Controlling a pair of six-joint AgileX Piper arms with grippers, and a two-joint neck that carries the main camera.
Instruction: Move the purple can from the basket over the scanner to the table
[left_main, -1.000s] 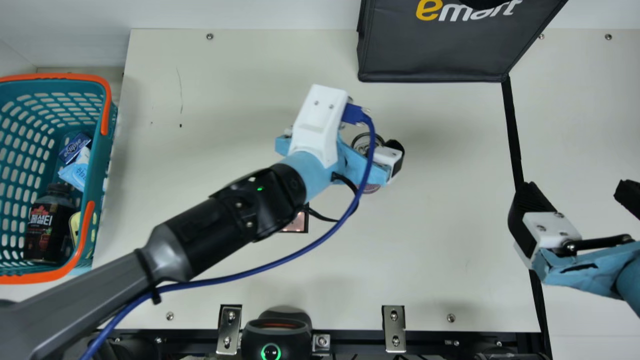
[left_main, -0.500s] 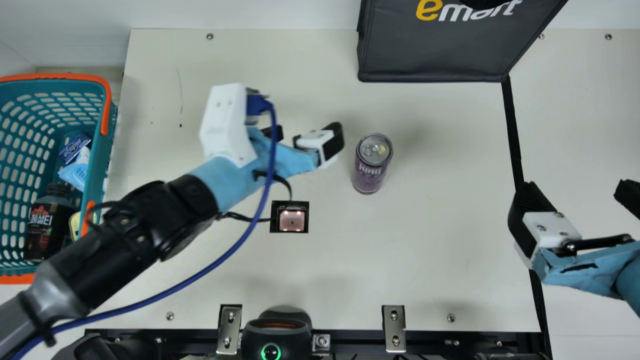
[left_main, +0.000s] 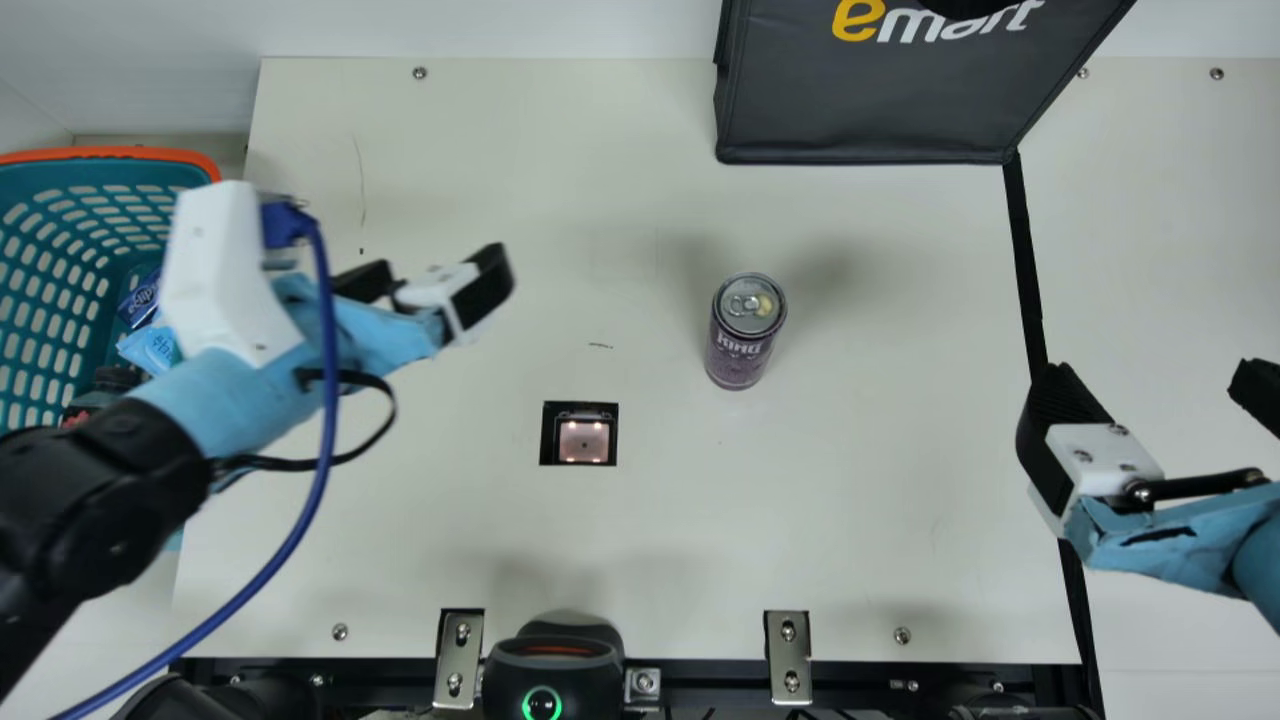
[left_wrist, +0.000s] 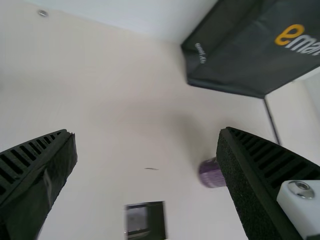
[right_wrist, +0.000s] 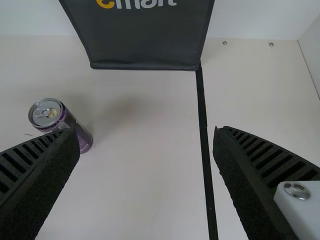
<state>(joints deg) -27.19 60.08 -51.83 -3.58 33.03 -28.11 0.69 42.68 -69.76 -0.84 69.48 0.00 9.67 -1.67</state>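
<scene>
Purple can (left_main: 742, 335): upright on table (left_main: 880, 500), right of scanner (left_main: 583, 440); left fingers (left_main: 485, 287), right fingers (left_main: 1064, 412): spread, empty; advice: park the left high, clearing basket (left_main: 120, 153), leaving the can untouched

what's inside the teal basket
The basket holds a dark blue pack, a light blue packet and a dark-capped bottle. The left arm covers its lower part, so more could be hidden.

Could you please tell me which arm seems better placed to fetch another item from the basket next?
The left, I think. Its open, empty end effector is near the basket, while the right end effector is at the table's far side, beyond the standing can.
</scene>
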